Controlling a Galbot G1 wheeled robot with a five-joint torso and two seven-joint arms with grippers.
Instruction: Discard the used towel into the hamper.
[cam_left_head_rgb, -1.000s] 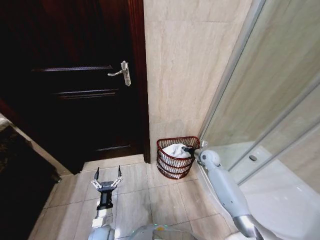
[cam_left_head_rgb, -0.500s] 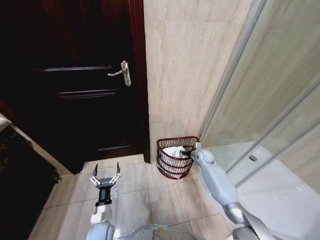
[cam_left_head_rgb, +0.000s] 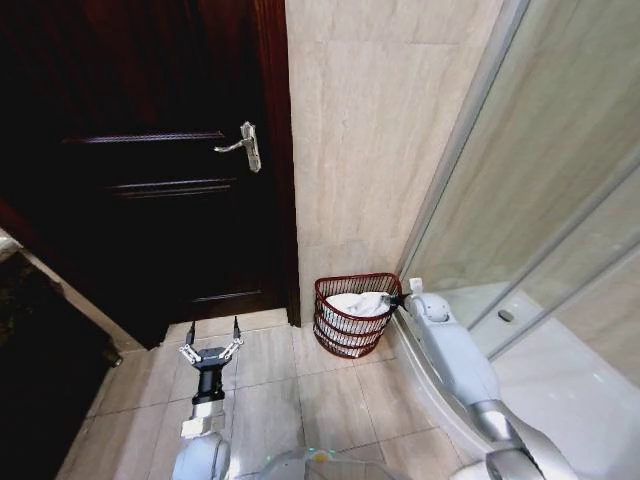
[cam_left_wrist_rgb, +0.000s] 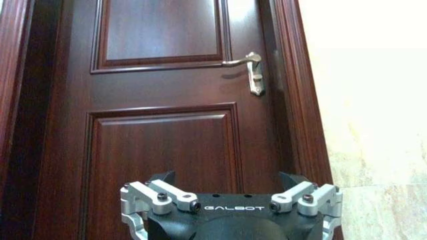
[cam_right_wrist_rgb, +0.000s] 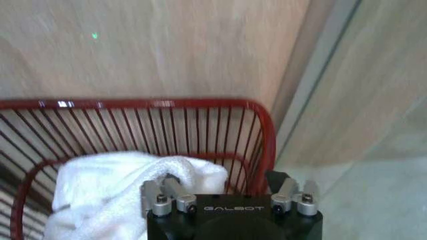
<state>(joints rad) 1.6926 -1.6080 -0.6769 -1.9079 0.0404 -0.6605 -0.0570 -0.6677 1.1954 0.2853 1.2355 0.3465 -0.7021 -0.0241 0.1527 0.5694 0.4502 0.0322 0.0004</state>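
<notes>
The hamper (cam_left_head_rgb: 352, 325) is a dark red wire basket standing on the floor tiles in the corner between wall and shower. The white towel (cam_left_head_rgb: 357, 303) lies bunched inside it, filling the top. My right gripper (cam_left_head_rgb: 398, 298) hovers at the hamper's right rim. In the right wrist view the right gripper (cam_right_wrist_rgb: 223, 181) is open, one finger against a fold of the towel (cam_right_wrist_rgb: 110, 182) and the other by the hamper's rim (cam_right_wrist_rgb: 265, 131). My left gripper (cam_left_head_rgb: 211, 346) is open, low over the floor in front of the door; the left gripper (cam_left_wrist_rgb: 229, 179) holds nothing.
A dark wooden door (cam_left_head_rgb: 150, 170) with a metal lever handle (cam_left_head_rgb: 243, 142) stands shut at left. A beige tiled wall (cam_left_head_rgb: 370, 130) rises behind the hamper. The shower's glass panel (cam_left_head_rgb: 540, 180) and white tray (cam_left_head_rgb: 560, 390) close off the right. Floor tiles (cam_left_head_rgb: 270, 390) lie open ahead.
My right gripper has drawn back from above the hamper's middle to its right rim. The towel lies flatter in the hamper. The left arm has barely moved.
</notes>
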